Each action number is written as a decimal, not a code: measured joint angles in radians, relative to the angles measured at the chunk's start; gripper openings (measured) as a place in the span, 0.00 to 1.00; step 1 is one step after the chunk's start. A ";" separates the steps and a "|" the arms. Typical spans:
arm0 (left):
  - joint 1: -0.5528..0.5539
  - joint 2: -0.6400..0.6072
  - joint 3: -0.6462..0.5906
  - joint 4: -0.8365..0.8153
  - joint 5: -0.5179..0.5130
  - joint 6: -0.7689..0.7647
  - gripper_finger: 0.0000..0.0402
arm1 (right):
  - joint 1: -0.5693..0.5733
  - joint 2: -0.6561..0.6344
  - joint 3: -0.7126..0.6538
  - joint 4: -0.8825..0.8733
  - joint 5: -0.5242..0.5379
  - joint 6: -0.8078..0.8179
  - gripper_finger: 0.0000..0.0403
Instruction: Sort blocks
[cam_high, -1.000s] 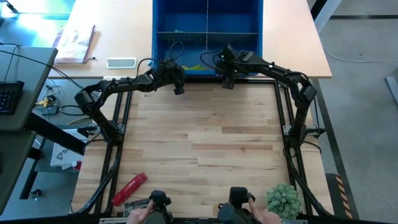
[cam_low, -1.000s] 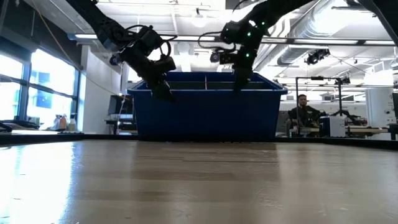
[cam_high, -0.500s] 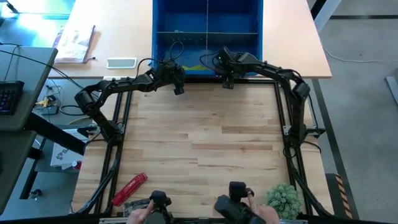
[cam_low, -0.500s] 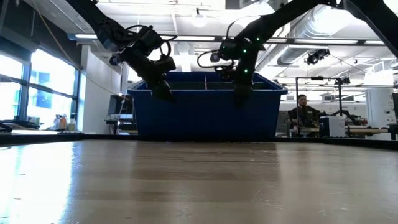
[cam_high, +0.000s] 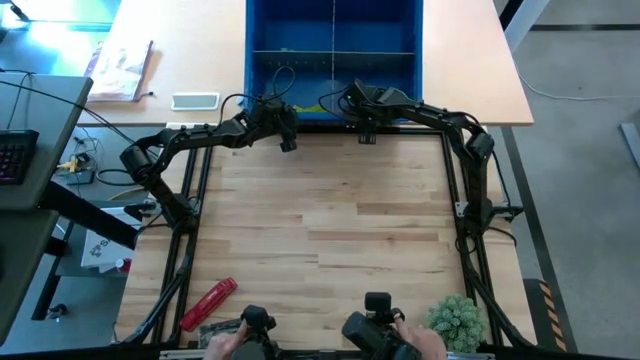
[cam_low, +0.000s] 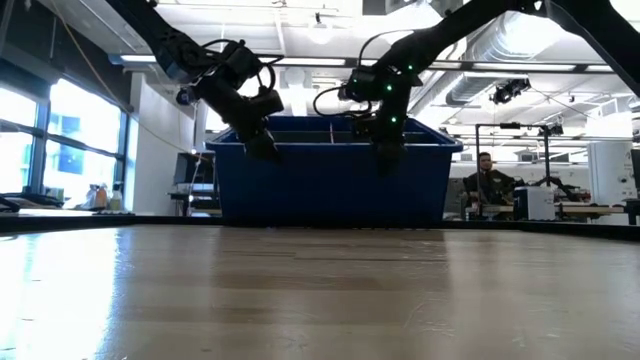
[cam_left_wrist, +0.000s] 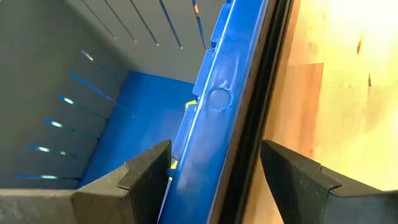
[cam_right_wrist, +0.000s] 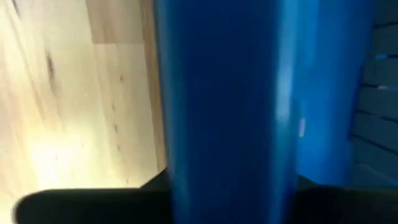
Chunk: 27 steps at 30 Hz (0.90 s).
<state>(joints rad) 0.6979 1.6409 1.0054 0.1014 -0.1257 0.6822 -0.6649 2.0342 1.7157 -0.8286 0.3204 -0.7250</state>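
So both arms are up at the desk's far edge, by the big blue plastic divided bin (cam_high: 333, 40). Left jaws (cam_high: 287, 143) haven't budged since a second ago: spread wide, straddling the bin's near rim. Right jaws (cam_high: 366, 134) have dropped lower against the bin's front wall; can't tell if they're apart or together. Only blocks visible are lime yellow-green bars (cam_left_wrist: 179, 163) inside the bin, against that near wall.
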 joint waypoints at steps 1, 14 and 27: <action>0.000 0.000 0.000 0.004 -0.004 0.009 0.57 | 0.001 0.000 0.000 0.000 0.011 -0.007 0.12; -0.020 -0.019 0.000 0.091 -0.051 0.115 0.57 | 0.019 0.001 -0.003 -0.005 0.085 -0.028 0.12; -0.029 -0.021 0.002 0.083 -0.111 0.203 0.57 | 0.052 -0.068 -0.006 -0.018 0.131 -0.055 0.11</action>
<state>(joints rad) 0.6691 1.6203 1.0069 0.1848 -0.2369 0.8857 -0.6130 1.9667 1.7100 -0.8466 0.4517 -0.7798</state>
